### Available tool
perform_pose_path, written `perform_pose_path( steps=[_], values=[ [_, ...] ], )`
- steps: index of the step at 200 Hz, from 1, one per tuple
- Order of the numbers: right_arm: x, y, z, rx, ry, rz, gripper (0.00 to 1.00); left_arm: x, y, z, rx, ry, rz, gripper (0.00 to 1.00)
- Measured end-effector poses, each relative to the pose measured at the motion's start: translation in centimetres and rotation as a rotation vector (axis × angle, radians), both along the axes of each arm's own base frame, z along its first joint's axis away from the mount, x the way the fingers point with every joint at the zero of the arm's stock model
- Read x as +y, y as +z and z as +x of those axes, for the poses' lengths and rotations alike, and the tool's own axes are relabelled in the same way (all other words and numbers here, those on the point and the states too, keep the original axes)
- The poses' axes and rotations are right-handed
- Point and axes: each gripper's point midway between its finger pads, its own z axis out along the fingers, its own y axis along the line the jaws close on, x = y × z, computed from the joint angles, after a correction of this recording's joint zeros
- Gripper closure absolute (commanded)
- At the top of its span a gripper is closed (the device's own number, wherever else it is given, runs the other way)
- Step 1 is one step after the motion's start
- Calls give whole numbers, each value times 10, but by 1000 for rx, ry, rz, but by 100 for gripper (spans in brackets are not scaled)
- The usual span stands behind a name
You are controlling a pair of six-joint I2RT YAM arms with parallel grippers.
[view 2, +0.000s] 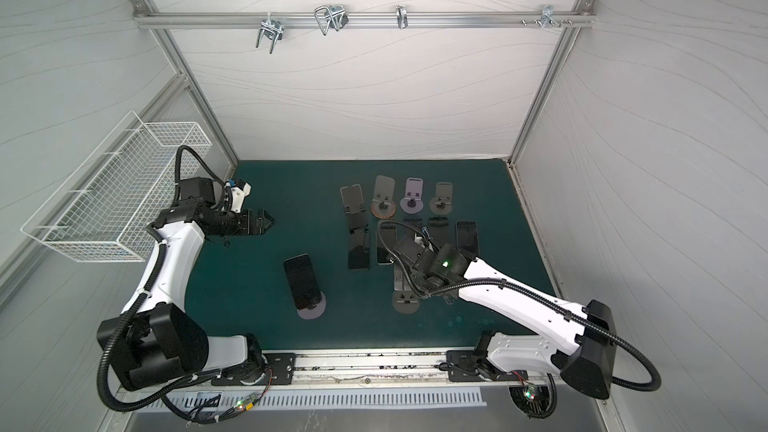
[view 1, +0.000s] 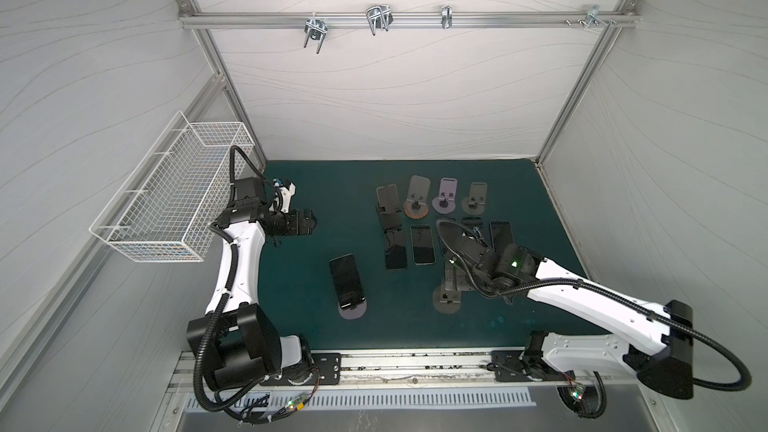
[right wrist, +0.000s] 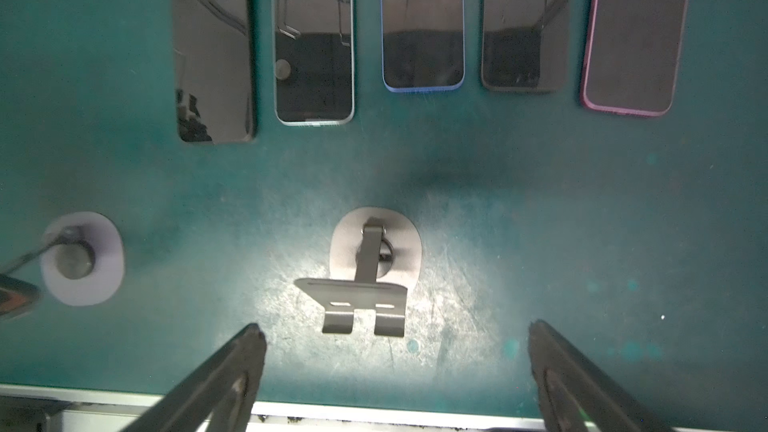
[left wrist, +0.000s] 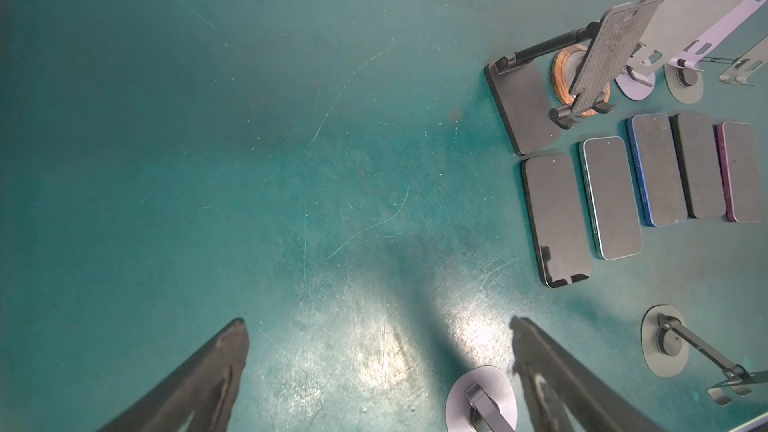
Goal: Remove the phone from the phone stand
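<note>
Progress looks close to finished, judging by how things lie: five phones [right wrist: 423,22] rest flat, screens up, in a row on the green mat [view 1: 307,184], and the grey stand [right wrist: 365,280] under your right gripper [right wrist: 395,326] is bare. One phone [view 1: 347,282] is still leaning back on the lavender stand [view 1: 354,312] at the front left of the mat, well apart from the row. That phone is what you have left to do. Your left gripper [view 1: 312,224] hangs with its jaws spread wide and nothing between them, off to the left and behind that phone, not touching it. Your right gripper is likewise wide open and empty. The four stands [view 1: 446,195] in the back row hold nothing. Your left arm seems the nearer one for the last lift.
</note>
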Motion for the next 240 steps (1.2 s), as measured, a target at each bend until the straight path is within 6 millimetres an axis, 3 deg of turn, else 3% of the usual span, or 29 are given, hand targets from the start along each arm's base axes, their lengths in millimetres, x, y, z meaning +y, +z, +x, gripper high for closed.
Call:
perform_pose_path(
  steps=[64, 85, 100, 145, 185, 216, 240],
  values=[
    [23, -36, 5, 51, -2, 6, 2, 3, -3, 0, 8, 11, 14, 1],
    [24, -49, 7, 67, -25, 7, 8, 5, -4, 0, 11, 18, 25, 1],
    [24, -56, 8, 76, -37, 1, 19, 6, -4, 0, 13, 21, 28, 1],
    [25, -71, 9, 95, -69, -29, 32, 6, -5, -1, 17, 26, 27, 2],
    [27, -69, 9, 83, -66, -34, 46, 7, -6, -1, 19, 28, 29, 2],
    [36, -58, 10, 62, -39, -20, 43, 8, -7, -1, 22, 33, 39, 2],
    [51, -37, 14, 39, -5, 19, 43, 9, -7, -1, 23, 34, 44, 2]
  ],
)
